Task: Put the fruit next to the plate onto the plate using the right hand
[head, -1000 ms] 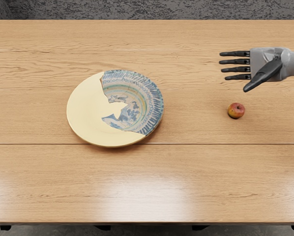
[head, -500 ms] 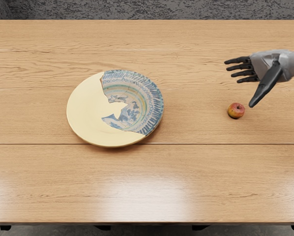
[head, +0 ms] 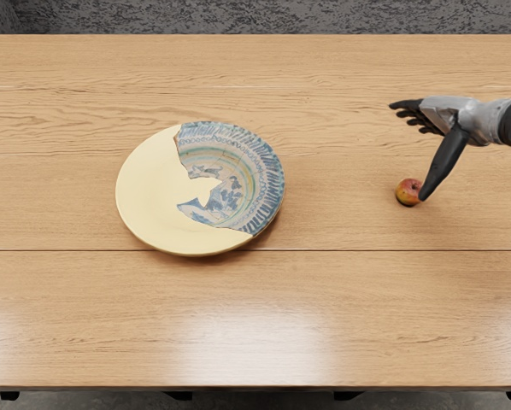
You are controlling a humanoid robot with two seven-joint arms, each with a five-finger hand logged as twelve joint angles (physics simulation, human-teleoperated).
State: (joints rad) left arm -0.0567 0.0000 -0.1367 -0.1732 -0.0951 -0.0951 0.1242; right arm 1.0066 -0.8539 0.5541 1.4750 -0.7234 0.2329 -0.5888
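Shows small round red-yellow fruit [head: 408, 192] lying on light wood tabletop [head: 255, 316], well apart from round cream plate [head: 149, 192] w/ blue-patterned section, off to its rt. Finds rt hand [head: 448, 120] near fruit, open, gripping nothing: fingers spread, thumb angled down w/ tip at fruit's rt side; can't tell if touching.

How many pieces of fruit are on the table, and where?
1. The apple lies on the table right of the plate, apart from it, beside the open right hand's thumb. No other fruit shows; none seems hidden.
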